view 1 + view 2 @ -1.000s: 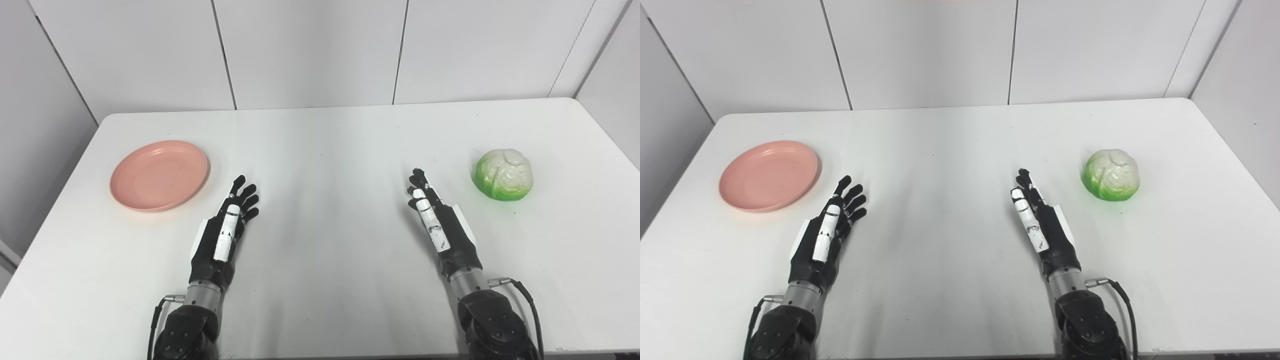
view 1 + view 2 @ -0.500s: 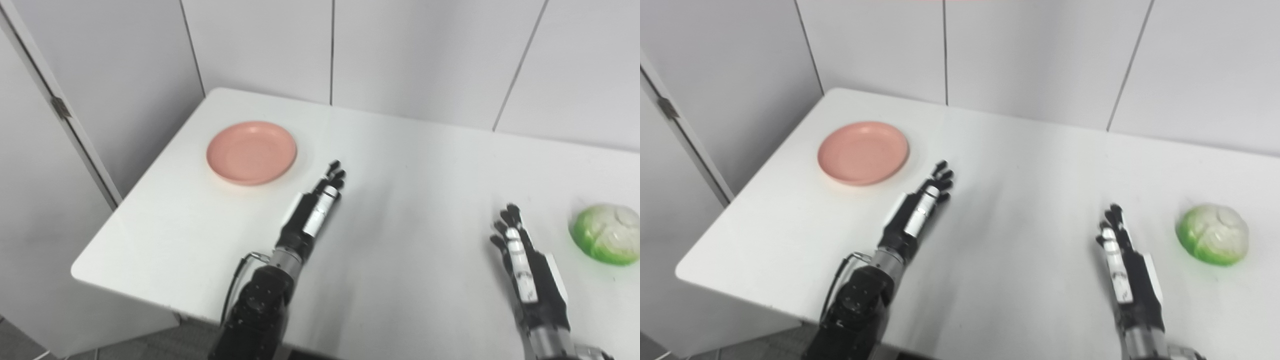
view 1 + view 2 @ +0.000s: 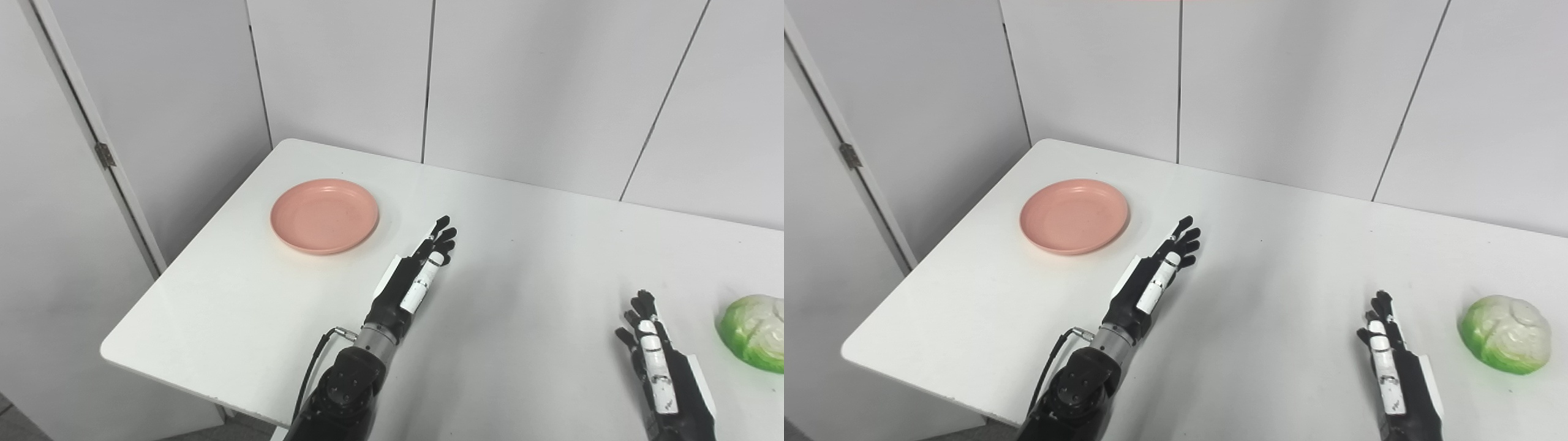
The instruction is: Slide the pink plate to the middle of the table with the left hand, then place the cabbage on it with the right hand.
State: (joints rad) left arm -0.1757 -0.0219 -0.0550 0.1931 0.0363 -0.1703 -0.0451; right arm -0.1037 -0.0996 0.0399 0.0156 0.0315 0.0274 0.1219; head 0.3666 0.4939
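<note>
The pink plate (image 3: 324, 215) lies empty on the white table (image 3: 257, 306) near its far left corner. My left hand (image 3: 416, 275) is open with its fingers stretched out, just above the table, a little to the right of the plate and not touching it. The green and white cabbage (image 3: 1505, 334) sits on the table at the right edge of the view. My right hand (image 3: 1387, 361) is open and empty, low in the picture, to the left of the cabbage and apart from it.
The table's left edge and front left corner (image 3: 116, 355) drop off to the floor. A grey wall panel with a hinge (image 3: 105, 155) stands close to the left. White wall panels run behind the table.
The whole picture has shifted right and down as the camera turned to the left. The hands, plate and cabbage keep much the same places on the table.
</note>
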